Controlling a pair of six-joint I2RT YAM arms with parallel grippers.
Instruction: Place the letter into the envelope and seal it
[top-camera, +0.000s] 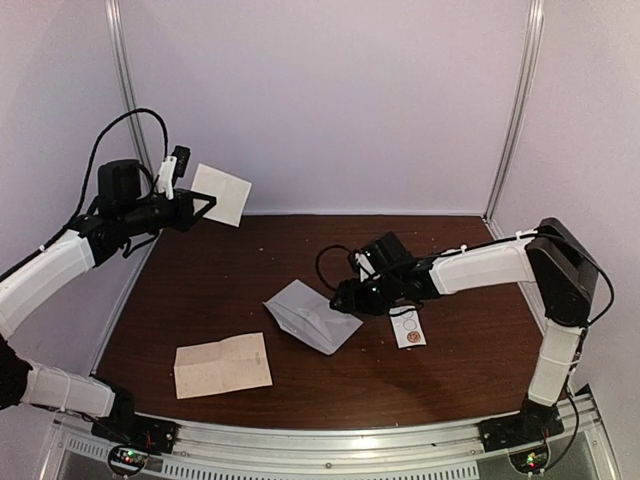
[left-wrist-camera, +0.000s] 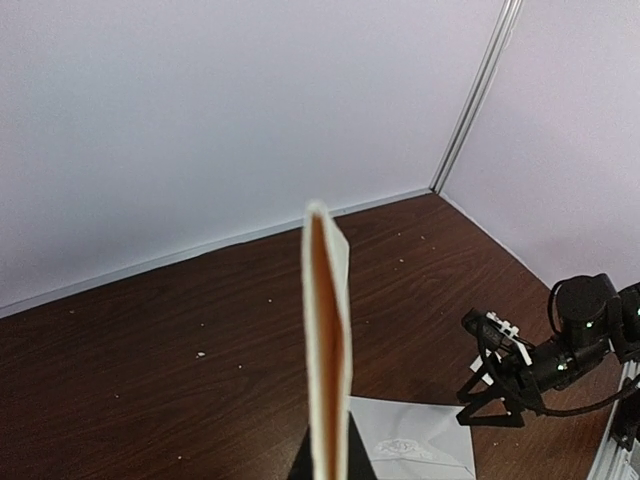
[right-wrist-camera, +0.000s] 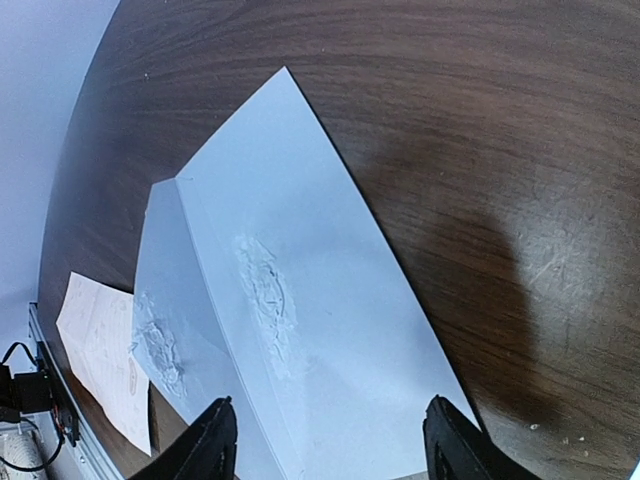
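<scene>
1. Near the middle of the tabletop (top-camera: 460, 380) lies the envelope (top-camera: 310, 318), pale grey-white and turned at an angle to the edges. Its flap is folded up along a crease.
2. In the right wrist view the envelope (right-wrist-camera: 300, 300) fills about a third of the frame. Two rough, scuffed patches show on its paper. Its near end is cut off by the bottom of the picture.
3. The right gripper (top-camera: 342, 298) sits low at the envelope's right end, jaws wide apart. Its fingers (right-wrist-camera: 212, 440) stand either side of the paper, with only their upper parts in view. Whether they touch it cannot be told.
4. Above the far left corner, the left gripper (top-camera: 200, 208) is raised well off the tabletop. It is closed on a folded paper (top-camera: 222, 193).
5. In the left wrist view that paper (left-wrist-camera: 328, 350) is seen edge-on, as a thin upright strip with an orange-brown inside. Its faces are hidden, and the jaws show only as a dark shape at its foot.
6. Near the front left corner a cream creased sheet (top-camera: 222, 365) lies flat, well apart from the envelope. Any marks on it are too faint to read.
7. Just right of the right gripper lies a small sticker strip (top-camera: 408, 328), its top end partly under the arm.
</scene>
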